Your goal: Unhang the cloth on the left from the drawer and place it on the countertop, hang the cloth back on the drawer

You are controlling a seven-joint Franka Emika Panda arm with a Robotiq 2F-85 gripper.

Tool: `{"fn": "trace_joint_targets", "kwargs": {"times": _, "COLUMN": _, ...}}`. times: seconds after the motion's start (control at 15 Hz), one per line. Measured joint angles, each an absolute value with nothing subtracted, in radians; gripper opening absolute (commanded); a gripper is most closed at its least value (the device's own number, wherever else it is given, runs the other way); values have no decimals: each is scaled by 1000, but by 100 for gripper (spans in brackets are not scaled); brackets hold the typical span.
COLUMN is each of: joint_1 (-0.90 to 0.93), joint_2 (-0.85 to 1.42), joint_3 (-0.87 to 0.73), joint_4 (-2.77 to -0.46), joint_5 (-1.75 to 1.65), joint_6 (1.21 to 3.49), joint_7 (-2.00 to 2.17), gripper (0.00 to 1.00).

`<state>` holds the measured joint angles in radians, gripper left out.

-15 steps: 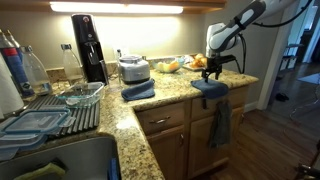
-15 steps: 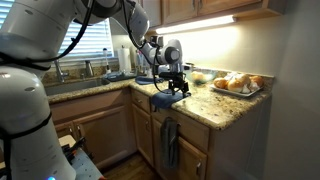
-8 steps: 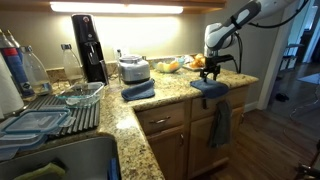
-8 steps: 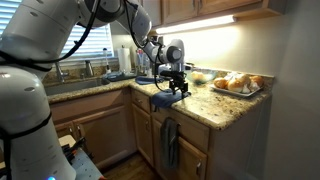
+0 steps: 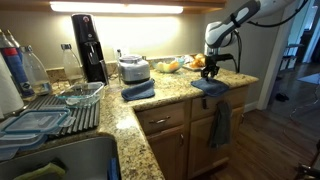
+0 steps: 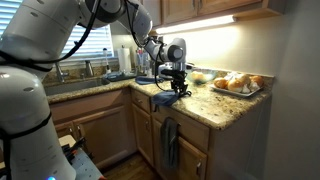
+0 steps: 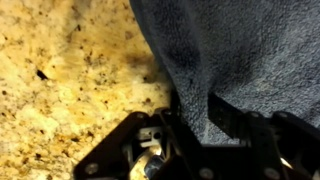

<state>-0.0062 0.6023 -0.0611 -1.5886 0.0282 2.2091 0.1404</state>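
Note:
The dark navy cloth (image 5: 209, 87) lies bunched on the speckled granite countertop (image 5: 172, 92) at its front edge, above the wooden drawer (image 5: 201, 109). It also shows in an exterior view as the cloth (image 6: 164, 99). My gripper (image 5: 213, 72) points straight down onto it, and so does the gripper (image 6: 178, 89). In the wrist view the cloth (image 7: 240, 50) covers the right half over the countertop (image 7: 60, 80). There the gripper (image 7: 197, 115) has its jaws close together with a ridge of cloth pinched between them.
A narrower grey-blue cloth (image 5: 220, 125) hangs down the cabinet front, seen also as the hanging cloth (image 6: 170, 140). A lighter folded cloth (image 5: 138, 90) lies by a small appliance (image 5: 133, 68). A food plate (image 6: 238, 84), soda maker (image 5: 90, 45) and dish rack (image 5: 60, 112) stand around.
The jaws have closed from wide open onto the cloth. The arm has stayed over the same spot.

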Motion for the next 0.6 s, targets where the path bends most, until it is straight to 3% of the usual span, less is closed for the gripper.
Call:
{"fn": "trace_joint_targets", "kwargs": {"times": 0.13, "joint_1": -9, "joint_2": 602, "joint_3": -60, "joint_4": -1586, "joint_5": 31, "joint_6": 2209, "joint_7": 139, "gripper": 4}}
{"fn": "trace_joint_targets", "kwargs": {"times": 0.27, "joint_1": -8, "joint_2": 601, "joint_3": -57, "joint_4": -1585, "joint_5": 29, "joint_6": 2211, "joint_7": 133, "gripper": 8}}
{"fn": "trace_joint_targets", "kwargs": {"times": 0.6, "joint_1": 5, "joint_2": 568, "joint_3": -41, "joint_4": -1601, "joint_5": 6, "joint_6": 2233, "joint_7": 80, "gripper": 8}}
